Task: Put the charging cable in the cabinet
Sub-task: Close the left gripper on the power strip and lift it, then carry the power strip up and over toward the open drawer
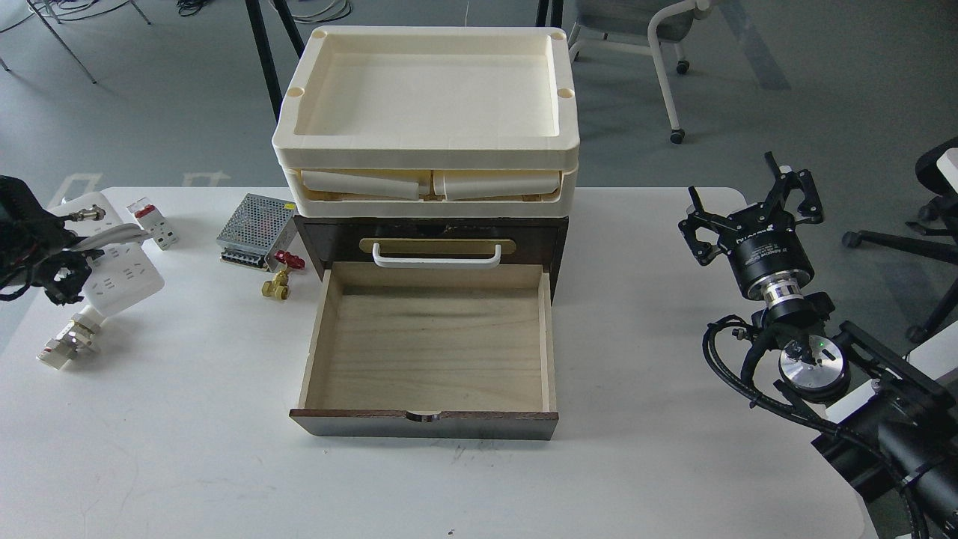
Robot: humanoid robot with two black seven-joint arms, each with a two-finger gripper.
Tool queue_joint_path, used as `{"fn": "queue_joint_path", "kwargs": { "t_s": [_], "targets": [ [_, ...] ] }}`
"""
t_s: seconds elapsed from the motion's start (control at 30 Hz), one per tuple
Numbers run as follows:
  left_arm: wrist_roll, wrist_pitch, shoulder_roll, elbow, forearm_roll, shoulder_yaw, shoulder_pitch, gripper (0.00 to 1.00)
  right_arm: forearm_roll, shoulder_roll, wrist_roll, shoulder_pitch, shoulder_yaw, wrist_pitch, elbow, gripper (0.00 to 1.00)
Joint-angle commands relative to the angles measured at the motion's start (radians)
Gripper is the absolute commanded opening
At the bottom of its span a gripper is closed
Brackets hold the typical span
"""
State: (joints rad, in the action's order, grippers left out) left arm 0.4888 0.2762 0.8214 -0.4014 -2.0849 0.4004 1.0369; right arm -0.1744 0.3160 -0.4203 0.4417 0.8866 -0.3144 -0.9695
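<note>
The charging cable (112, 262) is seen at the tabletop's (636, 464) left edge, overlapped by the left gripper (56, 284), whose state cannot be told. The cabinet's (557, 239) drawer (434, 352) is pulled out. The right gripper (752, 206) is spread, grasping nothing.

Grey floor (786, 90), white-legged chair (666, 45) behind white table (187, 464).

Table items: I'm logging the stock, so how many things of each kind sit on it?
Power strip: 1
Metal power-supply box: 1
Breaker block: 1
Brass valve: 1
Cabinet: 1
Cream trays: 2
Metal pipe fitting: 1
Total: 8
</note>
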Motion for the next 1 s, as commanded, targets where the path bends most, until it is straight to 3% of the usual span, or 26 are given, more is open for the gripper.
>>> {"fn": "queue_joint_path", "kwargs": {
  "t_s": [0.0, 0.13, 0.43, 0.53, 0.8, 0.97],
  "targets": [
    [0.0, 0.104, 0.085, 0.001, 0.011, -0.002, 0.005, 0.06, 0.016, 0.0, 0.0, 0.0, 0.0, 0.0, 0.0, 1.0],
    [0.0, 0.187, 0.154, 0.0, 0.038, -0.009, 0.058, 0.06, 0.016, -0.002, 0.0, 0.0, 0.0, 0.0, 0.0, 1.0],
    [0.0, 0.175, 0.208, -0.052, 0.098, -0.009, 0.363, 0.05, 0.018, -0.011, 0.0, 0.002, 0.0, 0.0, 0.002, 1.0],
    [0.0, 0.108, 0.202, -0.17, 0.098, -0.012, 0.468, 0.05, 0.018, -0.011, 0.0, 0.002, 0.0, 0.0, 0.002, 1.0],
    [0.0, -0.251, 0.249, -0.81, 0.095, -0.017, 0.741, 0.05, 0.029, -0.011, 0.0, 0.002, 0.0, 0.0, 0.0, 1.0],
    [0.0, -0.399, 0.217, -1.036, 0.089, -0.043, 0.87, 0.05, 0.03, -0.011, 0.0, 0.002, 0.0, 0.0, 0.0, 1.0]
  ]
}}
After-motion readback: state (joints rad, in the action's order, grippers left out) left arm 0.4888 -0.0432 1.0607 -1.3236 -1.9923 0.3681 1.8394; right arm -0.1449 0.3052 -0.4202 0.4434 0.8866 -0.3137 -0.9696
